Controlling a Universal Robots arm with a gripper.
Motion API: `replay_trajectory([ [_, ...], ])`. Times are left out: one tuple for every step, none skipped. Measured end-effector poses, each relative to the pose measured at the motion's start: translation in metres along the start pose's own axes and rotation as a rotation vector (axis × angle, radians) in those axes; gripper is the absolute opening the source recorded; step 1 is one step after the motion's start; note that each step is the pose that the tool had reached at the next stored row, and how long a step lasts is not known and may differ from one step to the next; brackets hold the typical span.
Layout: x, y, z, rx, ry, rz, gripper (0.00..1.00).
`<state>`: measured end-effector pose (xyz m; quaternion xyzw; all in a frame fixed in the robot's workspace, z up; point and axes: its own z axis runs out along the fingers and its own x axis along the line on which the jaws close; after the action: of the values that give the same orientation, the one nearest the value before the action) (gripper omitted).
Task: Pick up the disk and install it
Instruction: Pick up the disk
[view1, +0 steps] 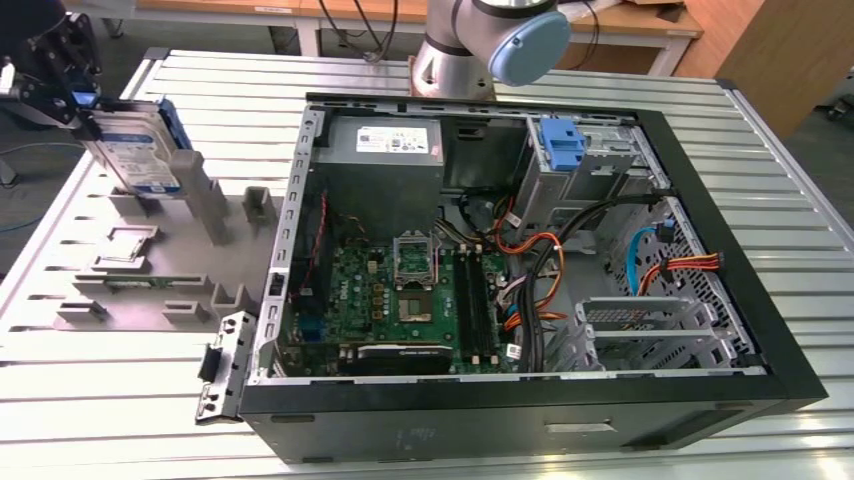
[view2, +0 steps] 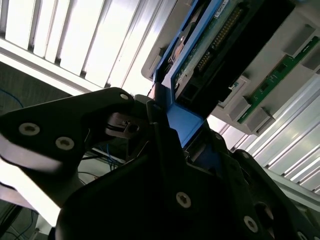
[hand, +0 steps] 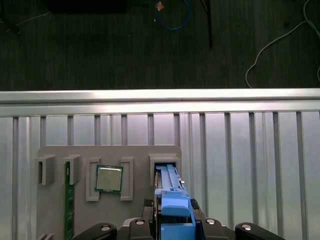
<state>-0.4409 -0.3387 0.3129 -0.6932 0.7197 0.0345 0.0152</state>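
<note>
Jaws clamp disk (view1: 134, 150) over grey tray (view1: 147, 295).

A ribbed table (view1: 787, 200) of long pale metal slats carries everything. A black computer case (view1: 507, 415) lies on its side across the middle, its open side up. On the exterior view's left, just beside the case, a flat grey parts holder (view1: 147, 300) rests on the slats. The arm's base (view1: 447, 70) rises behind the case.

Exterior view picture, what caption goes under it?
Gripper clamps the disk at the grey tray, beside the open computer case.
</note>
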Motion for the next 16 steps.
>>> replay_trajectory([
  [-0.0001, 0.0000, -0.0008, 0.0000, 0.0000, 0.000, 0.37],
  [-0.0001, 0.0001, -0.0017, 0.0001, -0.0001, 0.000, 0.37],
  [-0.0002, 0.0001, -0.0026, 0.0000, 0.0000, 0.000, 0.37],
  [-0.0003, 0.0001, -0.0035, 0.0001, 0.0000, 0.000, 0.37],
  [-0.0003, 0.0001, -0.0044, 0.0001, -0.0001, 0.000, 0.37],
  [-0.0004, 0.0002, -0.0055, 0.0001, -0.0001, 0.000, 0.37],
  [-0.0005, 0.0002, -0.0064, 0.0001, 0.0000, 0.000, 0.37],
  [-0.0005, 0.0002, -0.0074, 0.0000, 0.0000, 0.000, 0.37],
  [-0.0006, 0.0003, -0.0083, 0.0000, 0.0000, 0.000, 0.37],
  [-0.0007, 0.0003, -0.0094, 0.0000, 0.0000, 0.000, 0.37],
  [-0.0007, 0.0003, -0.0104, 0.0000, 0.0000, 0.000, 0.37],
  [-0.0008, 0.0004, -0.0115, 0.0001, 0.0000, 0.000, 0.37],
  [-0.0009, 0.0004, -0.0123, 0.0001, -0.0001, 0.000, 0.37],
  [-0.0009, 0.0004, -0.0133, 0.0000, 0.0000, 0.000, 0.37],
  [-0.0010, 0.0004, -0.0141, 0.0001, 0.0000, 0.000, 0.37],
  [-0.0010, 0.0004, -0.0150, 0.0000, -0.0001, 0.000, 0.37],
])
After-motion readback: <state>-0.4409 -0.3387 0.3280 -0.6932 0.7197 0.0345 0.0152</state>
